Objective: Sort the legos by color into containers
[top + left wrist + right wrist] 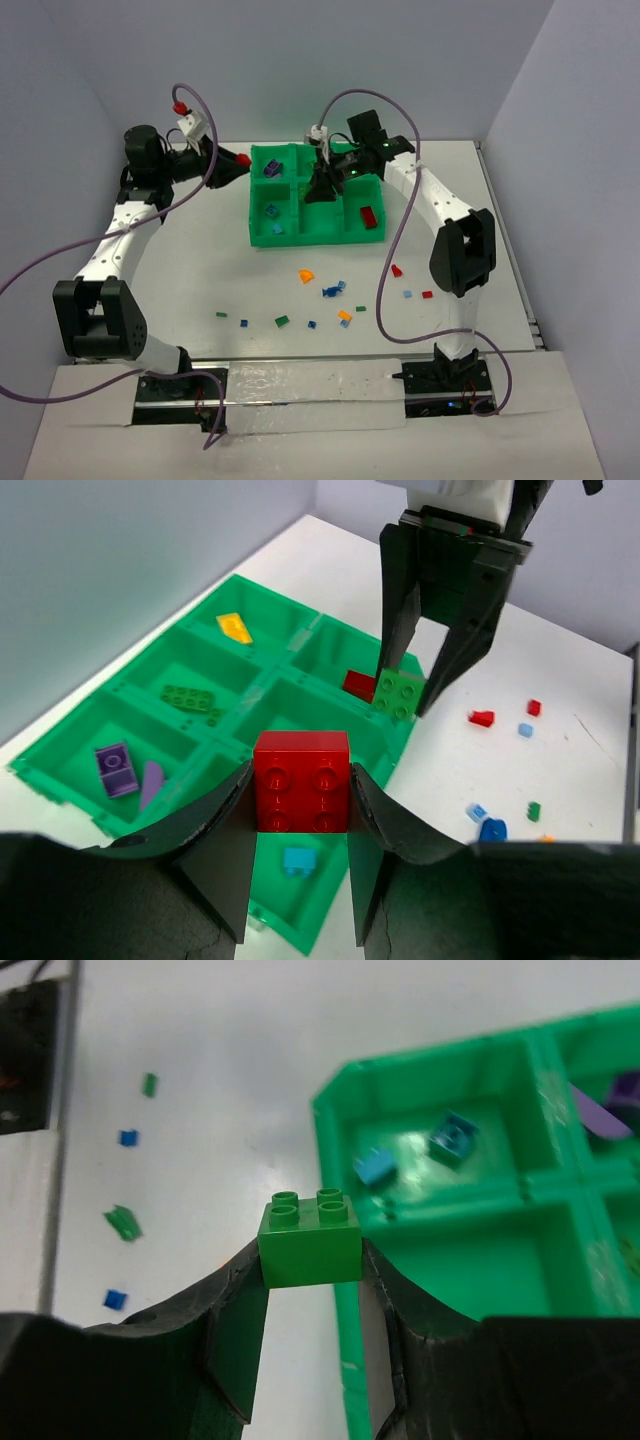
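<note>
1. My left pincer is clamped on a red brick, near the far left corner of the green tray.
2. My right pincer is clamped on a green brick, above the middle part of the tray.
3. Inside the tray I see purple pieces, a green plate and a yellow piece, each in its own compartment.
4. Other loose legos lie scattered on the desk, on the near side of the tray.

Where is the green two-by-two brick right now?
The green brick is pinched in the right hand, held above the green tray, around its middle in the top view.
</note>
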{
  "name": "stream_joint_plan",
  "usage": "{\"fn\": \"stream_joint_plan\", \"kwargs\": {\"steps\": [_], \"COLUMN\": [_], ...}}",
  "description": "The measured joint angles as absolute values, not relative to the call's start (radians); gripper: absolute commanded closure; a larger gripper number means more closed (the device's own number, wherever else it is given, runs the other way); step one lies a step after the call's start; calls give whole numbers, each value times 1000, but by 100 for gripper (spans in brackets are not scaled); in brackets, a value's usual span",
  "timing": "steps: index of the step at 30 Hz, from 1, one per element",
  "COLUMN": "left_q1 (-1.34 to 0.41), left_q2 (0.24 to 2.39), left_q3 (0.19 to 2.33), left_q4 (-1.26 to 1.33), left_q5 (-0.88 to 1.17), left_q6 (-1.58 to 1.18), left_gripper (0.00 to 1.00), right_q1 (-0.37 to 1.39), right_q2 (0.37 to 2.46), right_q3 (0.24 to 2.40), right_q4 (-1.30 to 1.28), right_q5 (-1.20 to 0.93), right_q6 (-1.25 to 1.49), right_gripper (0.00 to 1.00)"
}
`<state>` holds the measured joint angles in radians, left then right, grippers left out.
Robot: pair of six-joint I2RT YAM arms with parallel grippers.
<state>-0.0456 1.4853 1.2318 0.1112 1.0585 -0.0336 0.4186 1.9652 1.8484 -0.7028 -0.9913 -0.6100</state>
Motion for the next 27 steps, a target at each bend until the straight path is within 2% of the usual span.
{"fn": "stream_joint_plan", "kwargs": {"steps": [6,11,19,20,21,24,25,27], "left_q1": [-42,-60,-86,-87,-89,-97,-101,-108], "left_q2": [1485,1485,1485,1485,1485,1485,1485,1485], "left_q3": [1249,1249,1249,1249,1249,1249,1249,1249], "left_q4": [108,77,27,24,22,10,8,4], "left_q5": [982,887,807,802,796,783,781,776], "left_q6": [-37,-20,20,25,32,44,48,59], "left_gripper": [100,100,100,100,100,99,99,98], "right_q1": [339,350,372,374,375,375,376,378], "right_q2": [2008,2128,2295,2316,2333,2367,2373,2380], "right_q3": [1847,1942,1999,2011,2020,2029,2034,2043], "right_q4": [-536,-352,-182,-168,-153,-122,-117,-113], "right_q5": [-829,-666,-471,-447,-429,-392,-387,-382], "right_q6": [-441,-289,-208,-201,-196,-181,-177,-171], "right_gripper": [100,100,100,96,87,50,42,33]}}
